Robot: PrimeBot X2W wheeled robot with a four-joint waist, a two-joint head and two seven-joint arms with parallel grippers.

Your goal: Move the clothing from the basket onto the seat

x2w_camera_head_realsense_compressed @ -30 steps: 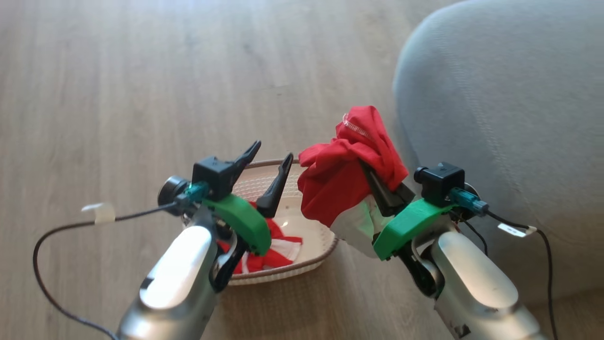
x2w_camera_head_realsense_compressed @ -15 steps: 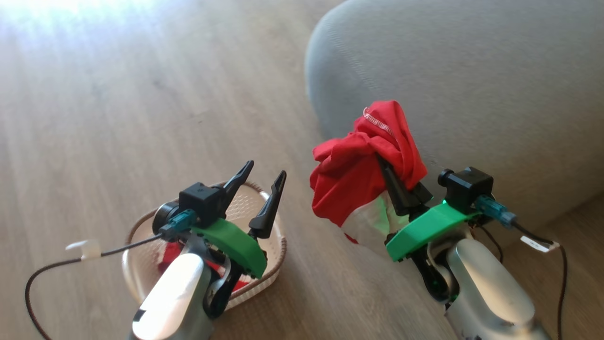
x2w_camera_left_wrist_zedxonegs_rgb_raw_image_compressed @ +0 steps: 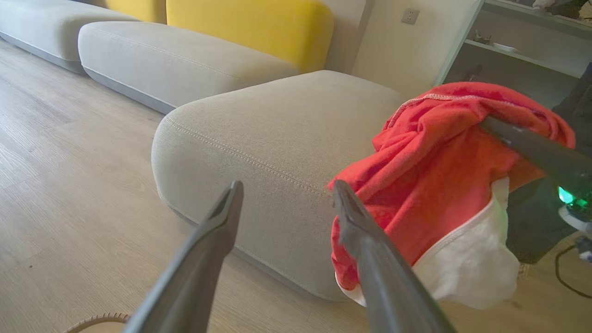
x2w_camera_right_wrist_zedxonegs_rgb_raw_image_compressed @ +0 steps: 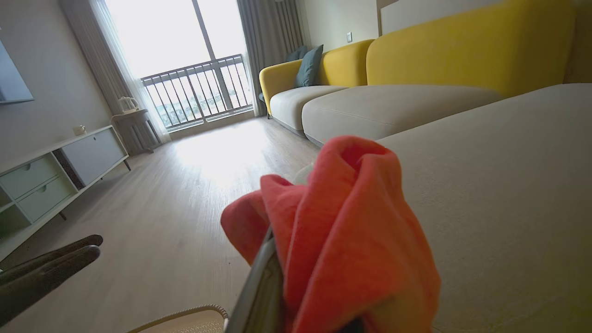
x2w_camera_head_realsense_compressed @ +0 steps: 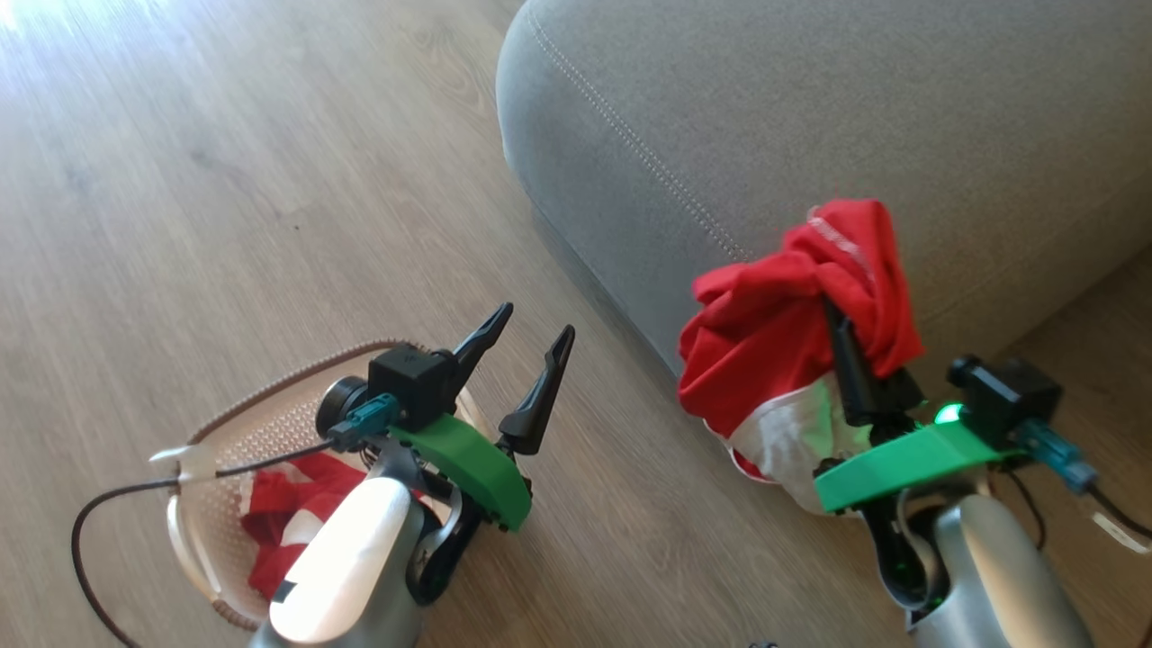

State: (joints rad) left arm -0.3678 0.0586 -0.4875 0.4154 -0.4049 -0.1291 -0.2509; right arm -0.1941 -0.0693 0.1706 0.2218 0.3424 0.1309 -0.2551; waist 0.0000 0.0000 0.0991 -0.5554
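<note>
My right gripper (x2w_camera_head_realsense_compressed: 841, 337) is shut on a bunched red garment with a white patch (x2w_camera_head_realsense_compressed: 778, 337), held in the air just in front of the grey seat's (x2w_camera_head_realsense_compressed: 810, 108) rounded edge. The same garment (x2w_camera_left_wrist_zedxonegs_rgb_raw_image_compressed: 439, 185) hangs right of my left fingers, and it (x2w_camera_right_wrist_zedxonegs_rgb_raw_image_compressed: 351, 240) covers my right fingers. My left gripper (x2w_camera_head_realsense_compressed: 535, 322) stands open and empty above the floor, beside the basket (x2w_camera_head_realsense_compressed: 270, 400). More red and white clothing (x2w_camera_head_realsense_compressed: 288, 504) lies in the basket, partly hidden by my left forearm. The seat (x2w_camera_left_wrist_zedxonegs_rgb_raw_image_compressed: 277, 120) has pale stitching along its edge.
Pale wooden floor (x2w_camera_head_realsense_compressed: 225, 180) spreads to the left and behind. A yellow-backed sofa (x2w_camera_right_wrist_zedxonegs_rgb_raw_image_compressed: 416, 60) stands beyond the seat, a low white cabinet (x2w_camera_right_wrist_zedxonegs_rgb_raw_image_compressed: 55, 175) along the far wall. Dark cables (x2w_camera_head_realsense_compressed: 99, 513) trail from both wrists.
The head camera has swung right, so the seat looms larger and the basket sits lower left. My right gripper, still holding the garment, is closer to the seat's edge.
</note>
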